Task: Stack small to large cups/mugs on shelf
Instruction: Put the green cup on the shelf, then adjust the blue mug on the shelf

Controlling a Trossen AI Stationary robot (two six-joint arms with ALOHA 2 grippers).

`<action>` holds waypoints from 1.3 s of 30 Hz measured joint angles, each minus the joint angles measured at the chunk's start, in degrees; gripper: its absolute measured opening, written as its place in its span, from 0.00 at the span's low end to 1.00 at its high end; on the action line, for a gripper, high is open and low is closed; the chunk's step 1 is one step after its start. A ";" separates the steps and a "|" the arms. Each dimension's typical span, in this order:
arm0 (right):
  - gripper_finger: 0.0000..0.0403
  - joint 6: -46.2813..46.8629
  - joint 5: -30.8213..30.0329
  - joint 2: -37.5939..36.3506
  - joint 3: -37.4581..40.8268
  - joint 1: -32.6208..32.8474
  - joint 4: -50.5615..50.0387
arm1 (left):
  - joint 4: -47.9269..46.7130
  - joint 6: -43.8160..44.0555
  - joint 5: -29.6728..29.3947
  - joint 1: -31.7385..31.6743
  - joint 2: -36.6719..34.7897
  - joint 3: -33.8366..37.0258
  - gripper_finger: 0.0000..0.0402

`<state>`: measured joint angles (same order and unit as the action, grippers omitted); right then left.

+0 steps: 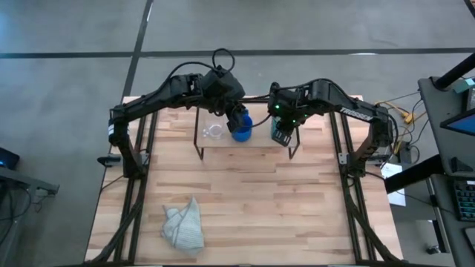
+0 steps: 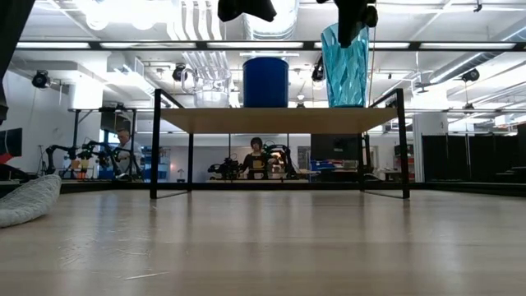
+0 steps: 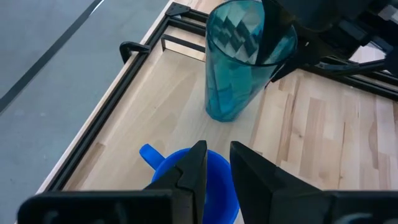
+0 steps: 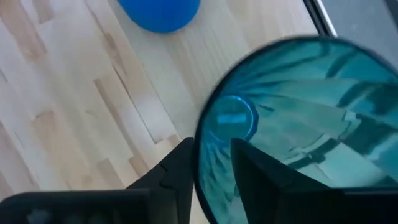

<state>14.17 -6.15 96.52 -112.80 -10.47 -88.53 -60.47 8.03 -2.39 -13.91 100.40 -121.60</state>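
Note:
The shelf (image 1: 245, 142) stands at the table's far middle, and three vessels stand on its wooden top (image 2: 279, 120). They are a small clear glass cup (image 1: 214, 132) (image 2: 212, 89), a blue handled mug (image 1: 241, 132) (image 2: 265, 82) (image 3: 186, 163) and a tall teal see-through cup (image 2: 345, 70) (image 3: 233, 68) (image 4: 298, 124). My left gripper (image 3: 217, 163) (image 2: 246, 8) hangs just above the blue mug, clear of it, with its fingers a little apart. My right gripper (image 4: 212, 163) (image 2: 353, 20) is open at the teal cup's rim, with one finger inside the cup and one outside. My right gripper comes down from above, its fingers on either side of the teal cup's rim (image 4: 200, 146) on the side toward the table's front. The gap between the fingers is wider than the wall. I cannot tell whether the outer finger (image 4: 180, 165) touches the rim. The cup stands upright on the shelf.
A crumpled pale grey-green cloth (image 1: 184, 228) (image 2: 25, 201) lies on the table near its front left. The wooden table top in front of the shelf (image 1: 252, 200) is bare. Black frame rails (image 1: 137, 170) run along the table's left and right sides.

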 joint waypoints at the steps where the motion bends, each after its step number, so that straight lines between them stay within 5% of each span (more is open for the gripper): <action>1: 0.26 -0.61 0.00 -0.01 -0.11 0.01 0.35 | 0.00 0.00 0.00 -0.06 0.00 0.00 0.14; 10: 0.33 -1.13 0.04 -0.06 -3.95 -0.05 2.10 | -0.29 0.02 0.02 -0.46 -0.02 0.00 0.14; 22: 0.32 2.09 0.66 -0.93 -20.79 2.20 1.31 | -10.38 4.56 0.02 0.30 -1.36 -0.02 0.14; 27: 0.24 2.30 0.55 -1.56 -21.83 5.79 1.63 | -13.49 4.99 0.08 1.73 -1.31 0.02 0.14; 33: 0.04 2.95 -0.47 -1.21 -21.60 10.82 0.52 | -15.51 3.41 -1.01 2.35 -0.89 0.46 0.03; 39: 0.02 4.13 -3.47 -0.57 -21.56 14.00 0.52 | -15.54 3.39 -1.29 2.32 -1.01 3.93 0.00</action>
<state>18.30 -9.62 95.96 -134.37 3.53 -88.01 -76.01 11.43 -3.68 -11.60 99.39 -117.67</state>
